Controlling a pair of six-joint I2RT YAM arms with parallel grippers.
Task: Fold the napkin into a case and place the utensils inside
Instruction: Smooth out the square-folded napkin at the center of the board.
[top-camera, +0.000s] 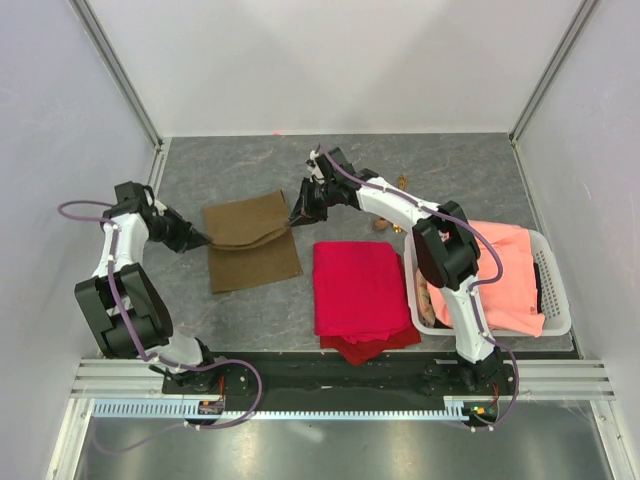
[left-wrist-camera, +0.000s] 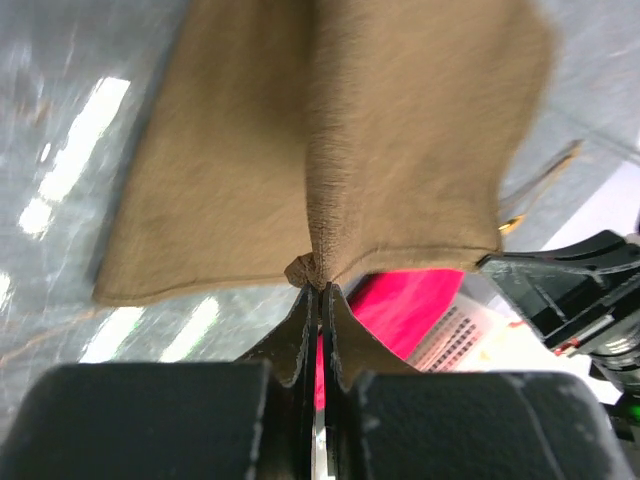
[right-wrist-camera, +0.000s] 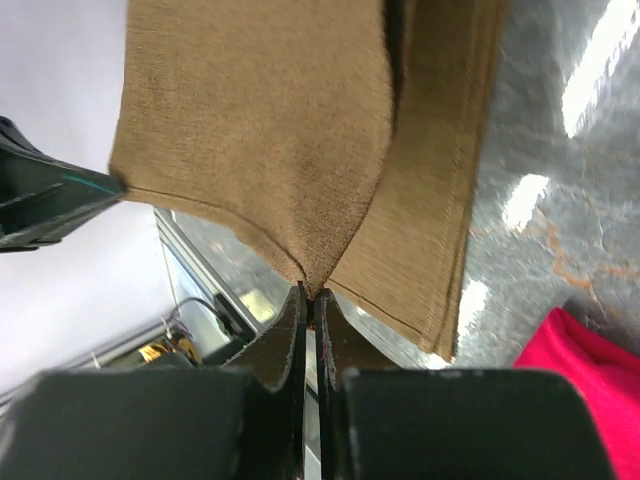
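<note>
The olive-brown napkin (top-camera: 252, 240) lies on the grey table, its far half lifted and held slack between both grippers. My left gripper (top-camera: 204, 240) is shut on the napkin's left edge; in the left wrist view the napkin (left-wrist-camera: 330, 150) bunches at the gripper (left-wrist-camera: 320, 284). My right gripper (top-camera: 294, 215) is shut on the napkin's right edge; in the right wrist view the napkin (right-wrist-camera: 290, 130) hangs from the gripper (right-wrist-camera: 310, 292). Gold utensils (top-camera: 388, 226) lie mostly hidden behind my right arm. No folded case shows.
A bright red cloth (top-camera: 360, 295) lies right of the napkin. A white plastic basket (top-camera: 556, 290) at the right holds a salmon-orange cloth (top-camera: 500, 270). White walls enclose the table on three sides.
</note>
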